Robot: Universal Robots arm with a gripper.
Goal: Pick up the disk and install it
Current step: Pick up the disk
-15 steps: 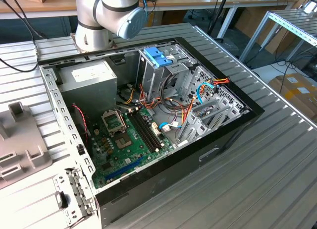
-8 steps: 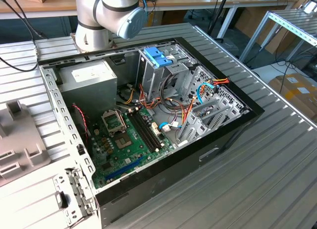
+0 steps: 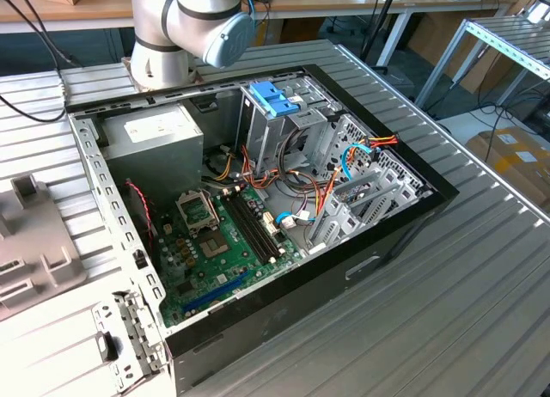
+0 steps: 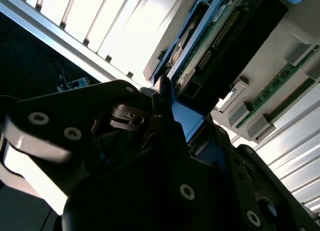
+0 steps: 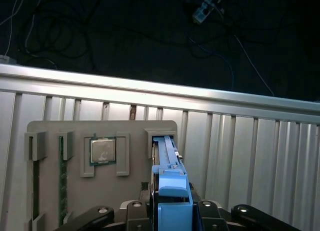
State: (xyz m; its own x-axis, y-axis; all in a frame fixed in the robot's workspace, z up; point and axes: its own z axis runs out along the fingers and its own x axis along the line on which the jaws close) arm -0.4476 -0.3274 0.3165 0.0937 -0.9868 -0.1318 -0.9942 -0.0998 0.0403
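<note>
In the first wrist view the disk [image 5: 167, 161] stands on edge in a slot of a grey holder tray [image 5: 75, 191]. Its light-blue carrier rails and end tab point toward the camera. My gripper [image 5: 172, 208] has its black fingers [image 5: 137, 211] pressed against both sides of the blue end tab, shut on it. The second wrist view shows the disk [image 4: 210, 31] from the side, its dark body and green circuit edge resting in the tray, with the gripper [image 4: 175, 116] closed on the blue tab.
The tray also holds a processor chip [image 5: 102, 151] and memory sticks [image 5: 61, 191]. The open computer case [image 3: 404, 216] lies on the ribbed metal table, with a drive cage topped by a blue bracket [image 3: 273, 98], a motherboard [image 3: 223, 234] and loose cables. The arm's base [image 3: 185, 27] stands behind the case.
</note>
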